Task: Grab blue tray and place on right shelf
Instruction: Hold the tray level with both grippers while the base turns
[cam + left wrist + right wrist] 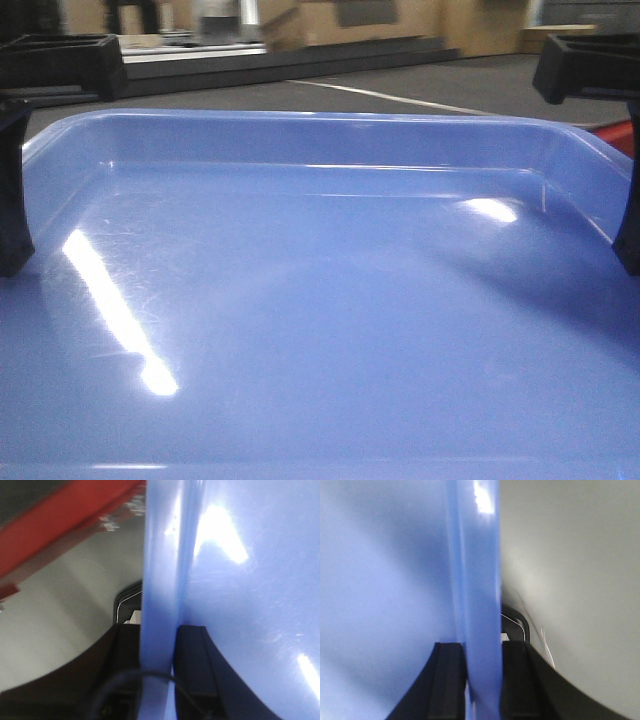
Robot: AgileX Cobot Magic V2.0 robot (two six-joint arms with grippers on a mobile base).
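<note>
The blue tray fills the front view, glossy and empty, held up off the floor. My left gripper is shut on its left rim and my right gripper is shut on its right rim. In the left wrist view the left gripper has one black finger on each side of the tray's rim. In the right wrist view the right gripper clamps the rim the same way. The right shelf is not recognisable in any view.
Beyond the tray lies grey floor with a white line and a long, low, dark-edged platform, blurred. A red object shows at the right edge. A red band shows in the left wrist view above grey floor.
</note>
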